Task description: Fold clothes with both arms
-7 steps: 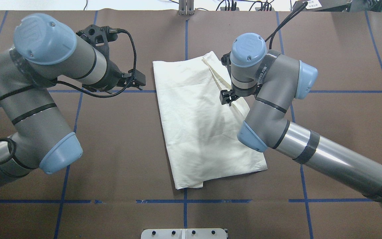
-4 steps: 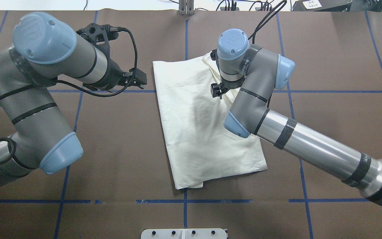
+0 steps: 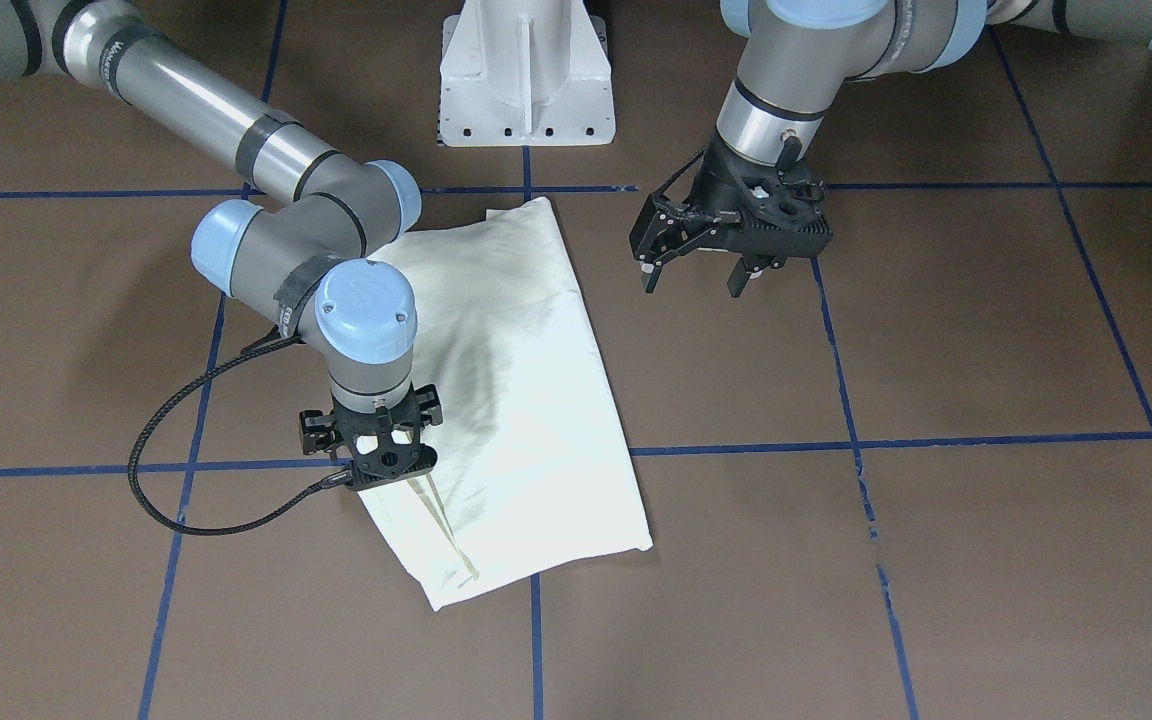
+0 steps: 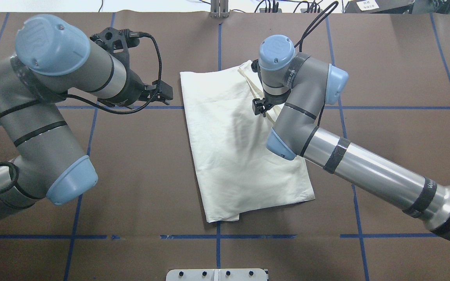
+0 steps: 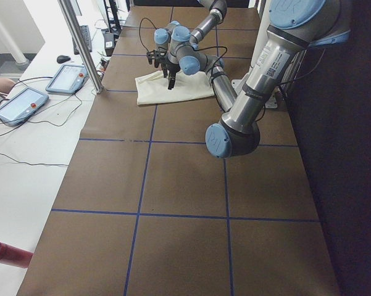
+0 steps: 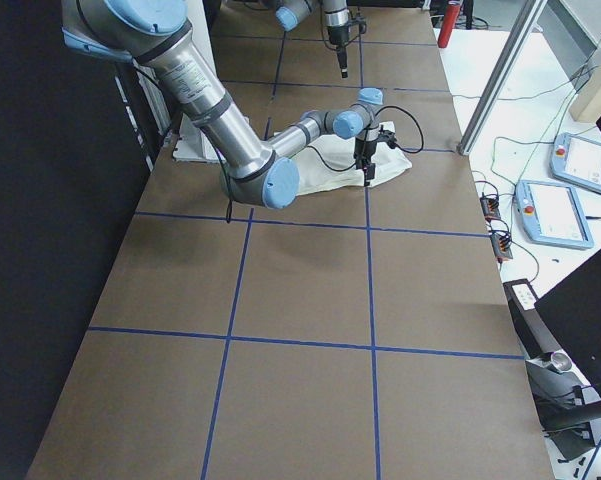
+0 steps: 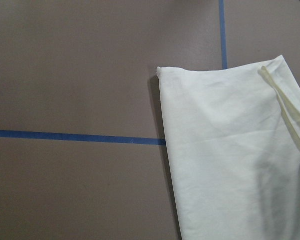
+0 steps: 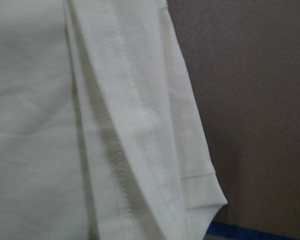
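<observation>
The shirt [image 4: 233,148] is showing as soft, matt cream cloth, faintly creased, with stitched seams along its far right edge, and it is lying on a table cover [image 4: 143,168] that is looking like matt brown paper crossed by smoother blue tape [image 4: 385,235]. The right arm [image 4: 377,175] is gleaming where its tube is bare polished metal, while its light-blue caps [image 4: 275,47] are looking like smooth plastic. The left gripper [image 3: 692,290] is appearing as matt black plastic, and the white base [image 3: 526,80] is showing smooth painted metal.
</observation>
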Tool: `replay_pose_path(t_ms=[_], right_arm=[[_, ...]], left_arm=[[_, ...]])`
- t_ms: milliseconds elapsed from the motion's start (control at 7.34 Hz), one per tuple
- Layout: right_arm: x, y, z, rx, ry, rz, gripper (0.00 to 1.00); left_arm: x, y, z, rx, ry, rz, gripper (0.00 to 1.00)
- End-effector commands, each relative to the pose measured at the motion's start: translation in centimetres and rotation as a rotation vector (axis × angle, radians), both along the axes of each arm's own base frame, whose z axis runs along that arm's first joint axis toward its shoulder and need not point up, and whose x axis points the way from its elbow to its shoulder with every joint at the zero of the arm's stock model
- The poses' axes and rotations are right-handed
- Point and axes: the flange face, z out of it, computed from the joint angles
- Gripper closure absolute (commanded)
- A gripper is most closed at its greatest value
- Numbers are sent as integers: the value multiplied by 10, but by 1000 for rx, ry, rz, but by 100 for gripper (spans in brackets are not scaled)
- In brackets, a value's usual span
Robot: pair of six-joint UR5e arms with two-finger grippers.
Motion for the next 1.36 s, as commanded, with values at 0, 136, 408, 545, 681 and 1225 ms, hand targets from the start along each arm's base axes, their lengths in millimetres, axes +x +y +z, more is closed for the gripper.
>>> replay_pose_path(t_ms=[0, 136, 408, 545, 681, 1225], right_arm=[[28, -23, 2, -7, -12, 5, 0], [40, -33, 10, -4, -3, 5, 0], [83, -74, 63, -25, 66, 4, 0], [109, -92, 65, -19, 69, 23, 0], [109, -96, 51, -10, 56, 36, 0], [124, -75, -43, -40, -219, -27, 0]], left_arm=[[1, 0, -1, -1, 2, 1, 0], [1, 1, -1, -1, 3, 3, 0], [-1, 2, -5, 3, 10, 2, 0], [-1, 2, -4, 2, 9, 2, 0], [-1, 2, -2, 2, 5, 1, 0], [68, 68, -1, -230, 92, 5, 0]])
